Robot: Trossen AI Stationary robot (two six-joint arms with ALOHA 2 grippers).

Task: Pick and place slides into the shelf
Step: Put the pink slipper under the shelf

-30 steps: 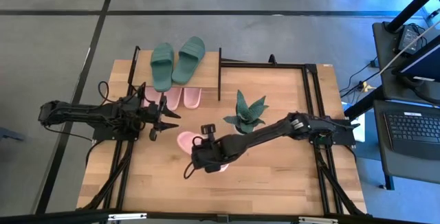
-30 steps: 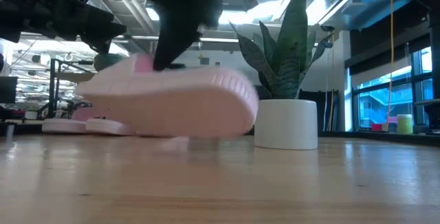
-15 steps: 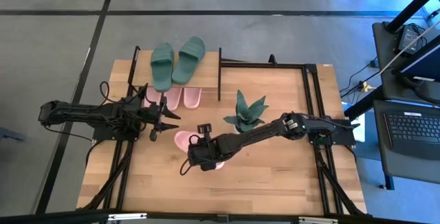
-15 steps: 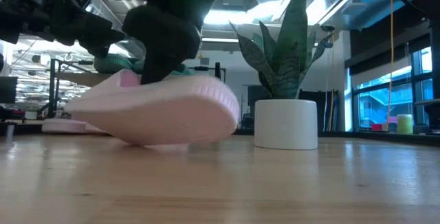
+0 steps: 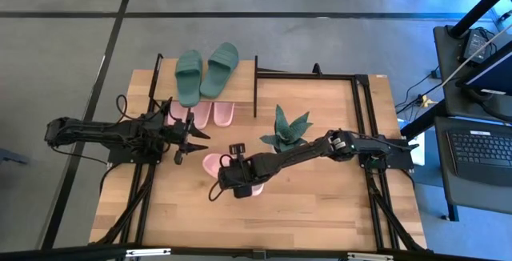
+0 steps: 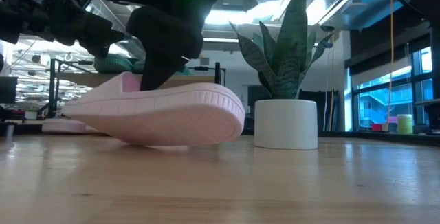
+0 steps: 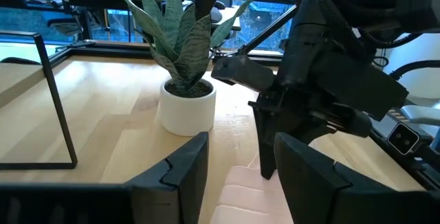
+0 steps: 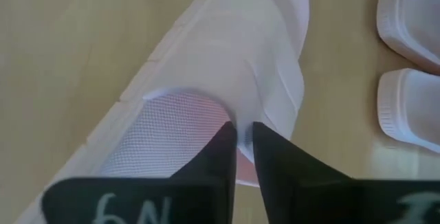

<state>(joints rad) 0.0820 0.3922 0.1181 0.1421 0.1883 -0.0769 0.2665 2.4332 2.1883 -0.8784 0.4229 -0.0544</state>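
The right arm reaches across the table toward the middle, and the right gripper (image 5: 238, 182) points down, with its two fingers (image 8: 221, 148) pressed close together on the strap of a pink slide (image 6: 155, 113). The left arm is folded back at the left side, and the left gripper (image 5: 192, 138) is held level well above the table with its fingers (image 7: 180, 169) parted, holding nothing.

High view straight down; low view table-level; both share plant (image 5: 285, 130).

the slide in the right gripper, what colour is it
Pale pink; the slide, pinched by the right gripper, shows best in the low view.
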